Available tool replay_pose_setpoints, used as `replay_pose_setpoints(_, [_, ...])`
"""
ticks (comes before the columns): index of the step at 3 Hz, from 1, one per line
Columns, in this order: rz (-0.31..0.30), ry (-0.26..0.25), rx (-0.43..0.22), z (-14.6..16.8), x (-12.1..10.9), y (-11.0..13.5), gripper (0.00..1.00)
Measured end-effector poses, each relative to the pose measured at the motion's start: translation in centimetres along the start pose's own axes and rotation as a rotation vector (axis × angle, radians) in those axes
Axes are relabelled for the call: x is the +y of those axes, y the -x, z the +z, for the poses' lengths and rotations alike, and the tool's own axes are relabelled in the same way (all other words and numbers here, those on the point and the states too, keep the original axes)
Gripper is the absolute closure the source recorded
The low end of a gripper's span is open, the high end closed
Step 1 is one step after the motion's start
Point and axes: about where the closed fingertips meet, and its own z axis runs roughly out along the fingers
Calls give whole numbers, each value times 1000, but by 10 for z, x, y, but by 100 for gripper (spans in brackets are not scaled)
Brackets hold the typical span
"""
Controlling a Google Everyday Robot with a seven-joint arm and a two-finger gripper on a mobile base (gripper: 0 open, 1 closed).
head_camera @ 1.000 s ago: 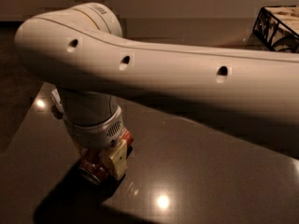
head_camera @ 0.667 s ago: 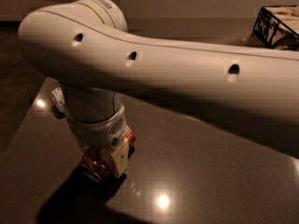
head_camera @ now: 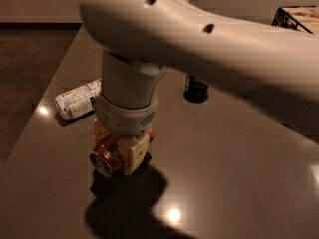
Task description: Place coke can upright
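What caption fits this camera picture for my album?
The gripper holds the coke can sideways over the dark table.

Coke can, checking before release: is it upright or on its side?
The coke can is on its side: its round silver end faces the camera, gripped in the tool low near the table.
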Motion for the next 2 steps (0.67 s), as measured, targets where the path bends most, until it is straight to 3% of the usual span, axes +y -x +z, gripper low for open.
replay_pose_setpoints(2, [95,-281,-204,-21,-12,1,100])
